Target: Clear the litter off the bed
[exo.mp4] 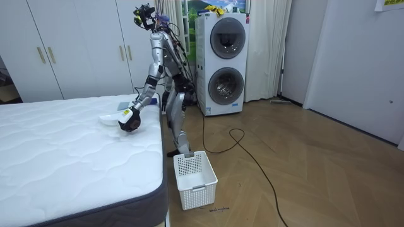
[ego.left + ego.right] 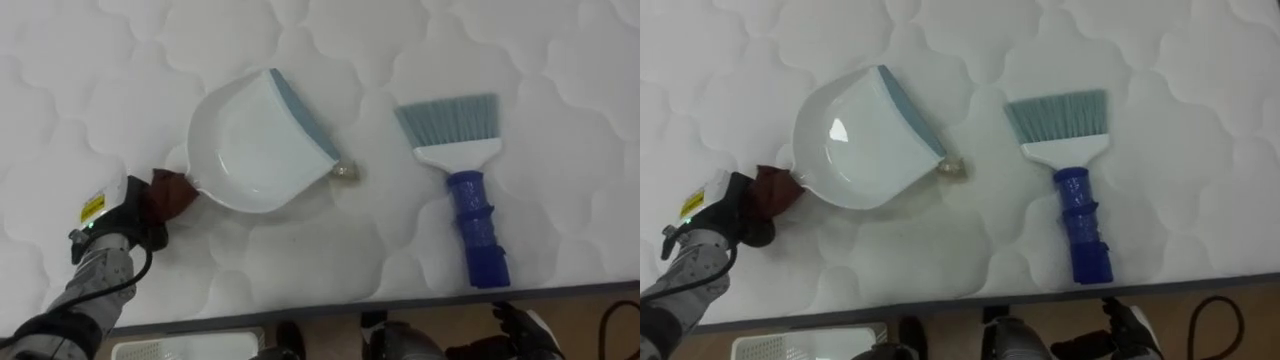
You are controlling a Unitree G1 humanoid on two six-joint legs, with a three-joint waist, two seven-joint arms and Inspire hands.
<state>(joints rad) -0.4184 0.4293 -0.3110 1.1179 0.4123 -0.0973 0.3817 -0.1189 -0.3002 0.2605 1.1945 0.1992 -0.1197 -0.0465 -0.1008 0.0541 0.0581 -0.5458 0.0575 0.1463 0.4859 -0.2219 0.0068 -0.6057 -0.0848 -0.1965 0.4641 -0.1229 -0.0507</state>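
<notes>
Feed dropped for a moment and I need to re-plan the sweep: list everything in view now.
mattress: one, white, quilted, under the tools.
dustpan: one, white with blue-grey lip, left of centre on the mattress.
scrap: one, small, tan, at the dustpan's lip.
brush: one, blue handle, grey-blue bristles, right of the dustpan, apart from it.
basket: one, white, on the wooden floor by the mattress.
washer and dryer stack: one, white, behind the robot.
wardrobe: one, white, far wall.
left hand: dark, curled round the dustpan's reddish-brown handle.
right hand: dark, low past the mattress edge.
</notes>
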